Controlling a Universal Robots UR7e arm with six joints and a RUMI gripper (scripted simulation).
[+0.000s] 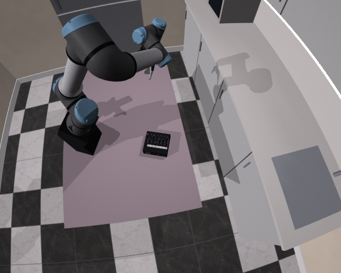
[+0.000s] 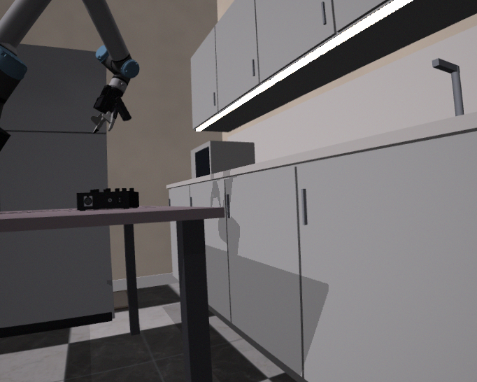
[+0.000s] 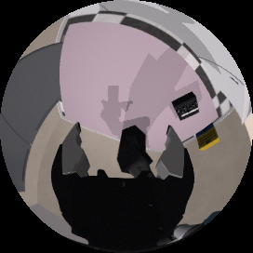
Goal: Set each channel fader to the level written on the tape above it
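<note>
The black lighting desk (image 1: 152, 153) (image 2: 99, 201) (image 3: 185, 106) lies flat on the pink table (image 1: 127, 184) (image 2: 159, 215) (image 3: 88, 70). A pale tape strip (image 1: 156, 147) (image 3: 190, 112) runs across its top, beside the rows of small controls. The writing on the tape and the fader positions are too small to read; the master fader cannot be picked out. In the exterior view the desk is seen from the side, with small knobs standing up. My gripper (image 2: 102, 129) (image 3: 124, 124) is open and empty, high above the table's far end and well away from the desk.
The arm's black base (image 1: 81, 142) stands at the table's left side. A long counter (image 1: 273, 113) with cabinets runs along the right, bearing a microwave (image 1: 240, 11) (image 2: 231, 152). A tall dark grey cabinet (image 2: 55, 166) stands behind. A yellow and blue object (image 3: 207, 140) shows beyond the table edge.
</note>
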